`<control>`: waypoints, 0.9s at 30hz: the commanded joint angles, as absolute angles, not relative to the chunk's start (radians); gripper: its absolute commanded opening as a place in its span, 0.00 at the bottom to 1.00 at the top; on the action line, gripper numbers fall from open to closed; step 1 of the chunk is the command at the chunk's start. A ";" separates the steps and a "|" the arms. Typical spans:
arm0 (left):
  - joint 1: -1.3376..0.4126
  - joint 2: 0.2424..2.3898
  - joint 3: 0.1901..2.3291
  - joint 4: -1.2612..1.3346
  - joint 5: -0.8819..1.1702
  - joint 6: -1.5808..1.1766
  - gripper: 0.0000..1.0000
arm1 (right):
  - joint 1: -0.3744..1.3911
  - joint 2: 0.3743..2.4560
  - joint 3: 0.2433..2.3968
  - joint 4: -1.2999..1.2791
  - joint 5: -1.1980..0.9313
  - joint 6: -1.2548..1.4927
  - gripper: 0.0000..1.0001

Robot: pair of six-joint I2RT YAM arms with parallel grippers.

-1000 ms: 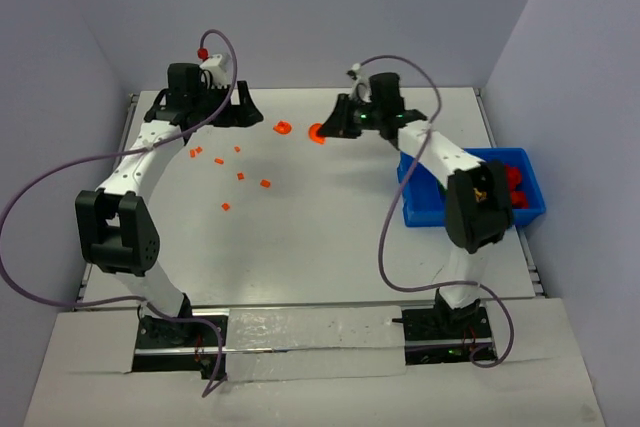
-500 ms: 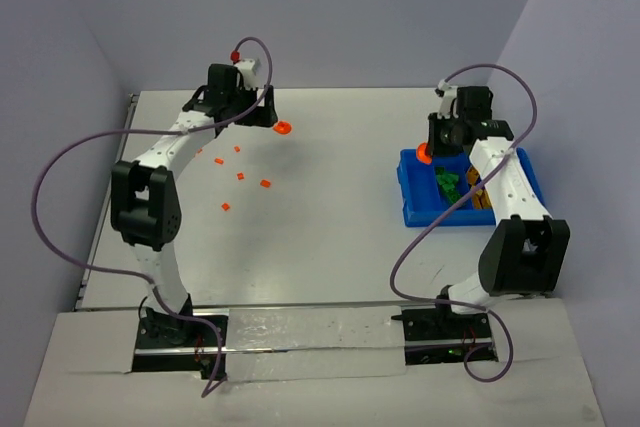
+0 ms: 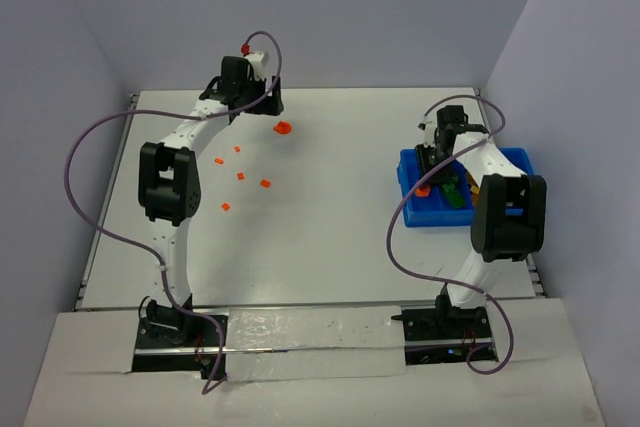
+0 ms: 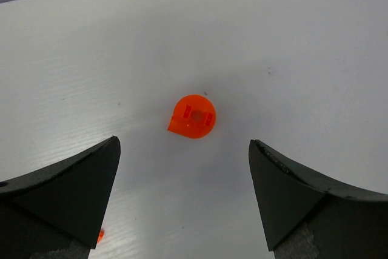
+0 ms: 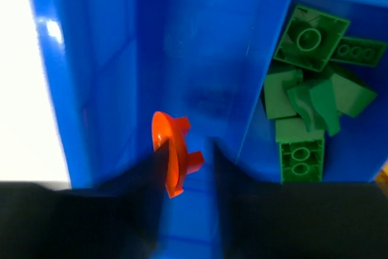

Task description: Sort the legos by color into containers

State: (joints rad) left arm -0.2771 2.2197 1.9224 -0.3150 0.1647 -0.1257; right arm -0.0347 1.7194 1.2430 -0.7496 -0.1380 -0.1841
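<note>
The left end effector [image 4: 183,150] hangs over the white counter [image 3: 330,237] near 12 o'clock. Its two dark fingers are spread wide, with nothing between them. Just ahead of the gap in the left wrist view lies a round orange plastic lego [image 4: 193,116], flat on the counter and touched by neither finger. Around 10 o'clock from the counter's middle, a handful of small orange plastic bricks [image 3: 241,176] lie scattered, each apart from the others. One of them peeks in at the lower left of the left wrist view, beside a finger.

The shallow bright-blue plastic bin [image 3: 412,209] sits at 3 o'clock, by the counter's right edge. The right end effector [image 5: 188,150] is down inside the compartment on the left of the right wrist view. Between its fingers a second round orange lego disc [image 5: 171,150] stands on edge, against the finger on the left of that view. A thin strip of blue shows beside the other finger and both fingers are blurred, so I cannot tell whether the disc is gripped or loose. In the next compartment, past a blue divider, green plastic bricks [image 5: 306,89] lie heaped — some undersides up, some tilted.
</note>
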 commanded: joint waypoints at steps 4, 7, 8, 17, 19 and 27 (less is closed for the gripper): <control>-0.278 2.360 2.068 -0.261 0.201 -0.123 0.93 | -0.020 1.728 1.267 -0.769 -0.108 -0.192 0.66; -0.281 2.407 2.094 -0.256 0.199 -0.123 0.89 | -0.020 1.715 1.282 -0.795 -0.117 -0.186 0.73; -0.282 2.415 2.097 -0.253 0.202 -0.120 0.87 | -0.020 1.709 1.282 -0.795 -0.121 -0.184 0.74; -0.305 2.459 2.082 -0.239 0.242 -0.062 0.78 | -0.014 1.659 1.341 -0.851 -0.173 -0.161 0.92; -0.305 2.462 2.079 -0.228 0.251 -0.061 0.78 | -0.014 1.652 1.348 -0.853 -0.177 -0.158 0.93; -0.310 2.498 2.105 -0.232 0.286 -0.040 0.71 | -0.014 1.642 1.370 -0.869 -0.179 -0.147 0.94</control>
State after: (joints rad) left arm -0.3023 2.4758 2.0504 -0.2718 0.2449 -0.0662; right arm -0.0193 1.6840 1.3185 -0.8444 -0.1715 -0.1562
